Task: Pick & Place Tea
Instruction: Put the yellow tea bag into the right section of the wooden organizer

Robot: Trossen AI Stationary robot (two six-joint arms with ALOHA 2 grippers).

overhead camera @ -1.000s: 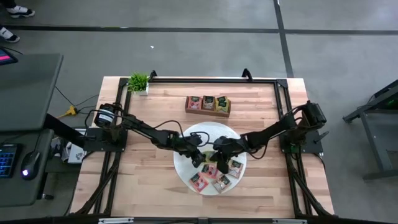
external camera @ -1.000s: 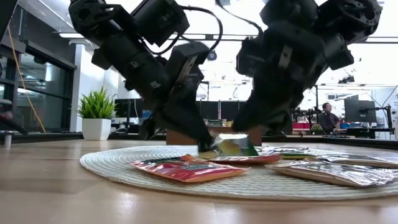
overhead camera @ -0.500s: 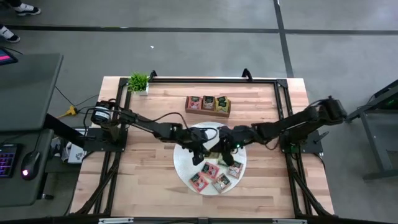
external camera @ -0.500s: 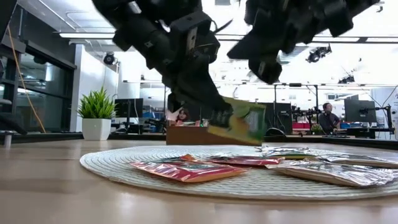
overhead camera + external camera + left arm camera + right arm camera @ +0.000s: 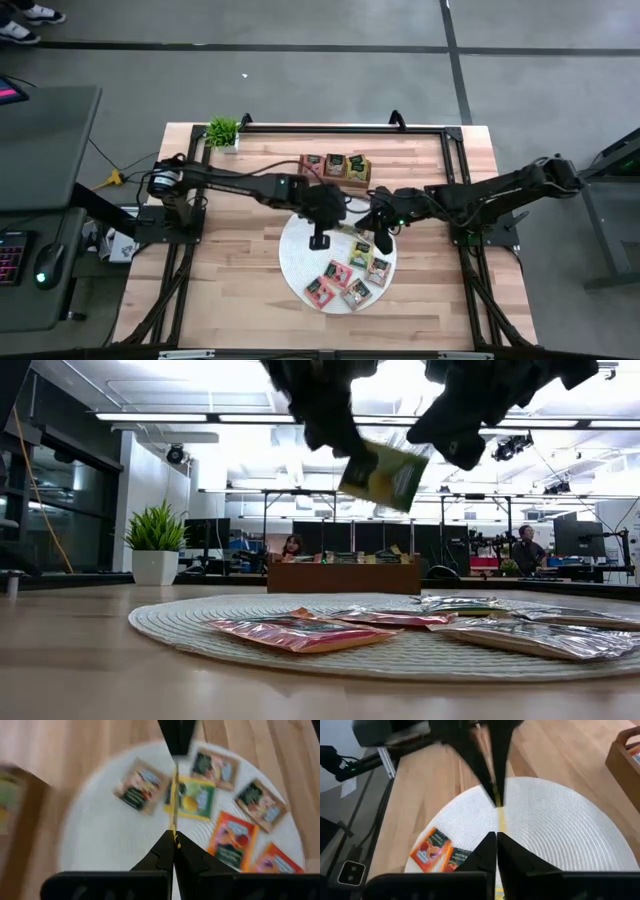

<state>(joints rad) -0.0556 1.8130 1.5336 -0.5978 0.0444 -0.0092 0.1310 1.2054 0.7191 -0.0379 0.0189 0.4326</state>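
A green-and-yellow tea packet (image 5: pixel 382 473) hangs tilted in the air over the round white mat (image 5: pixel 298 238). My left gripper (image 5: pixel 174 843) and my right gripper (image 5: pixel 496 839) are both shut on it, facing each other from opposite sides. Both wrist views show the packet edge-on as a thin yellow line. Several other tea packets, red, pink and green (image 5: pixel 345 280), lie flat on the near half of the mat. The brown wooden tray (image 5: pixel 335 168) stands just beyond the mat with packets in its compartments. My left gripper pinches one edge of the packet (image 5: pixel 173 827) between its two fingers, coming from the table's left and slanting downward. The packet is lifted clear of the mat, standing on edge. My right gripper pinches the opposite edge (image 5: pixel 500 824) between its two fingers, coming from the table's right and slanting downward. The packet spans the gap between the two grippers.
A small potted plant (image 5: pixel 223 131) stands at the far left corner. A dark frame (image 5: pixel 452 150) runs round the table's edge. Bare wood lies left and right of the mat. People sit in the room behind the table (image 5: pixel 525 545).
Both grippers have risen from the mat together and moved toward the far edge, staying shut. The green-and-yellow packet, which was touching the mat a second ago, now hangs well above it. The other packets have not moved.
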